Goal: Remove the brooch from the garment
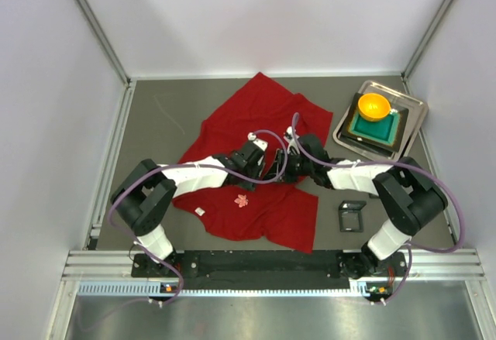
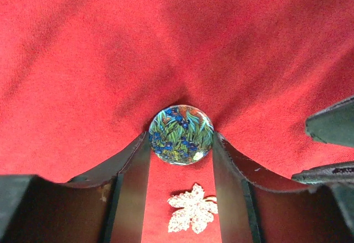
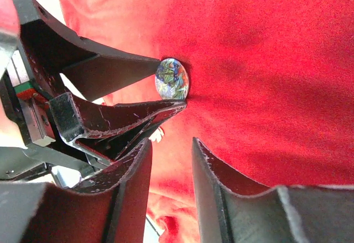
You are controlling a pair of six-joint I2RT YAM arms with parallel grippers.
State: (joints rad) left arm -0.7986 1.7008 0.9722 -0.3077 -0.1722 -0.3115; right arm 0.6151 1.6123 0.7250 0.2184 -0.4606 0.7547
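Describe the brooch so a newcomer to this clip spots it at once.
Find the red shirt on the table; just nearer than the left gripper lies the brooch. It is a pale pink jagged leaf, unlike the round blue-green badge that gripper pinches or the white tag.

My arms (image 1: 198,173) are white shells on black joints, trailing purple cables (image 1: 269,132). My claw fingers (image 2: 133,190) are matte black, scuffed pale at the edges

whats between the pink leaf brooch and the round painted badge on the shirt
Only bare red garment; nothing else lies between the brooch and the badge. The left wrist view shows it, framed by the left gripper's fingers.
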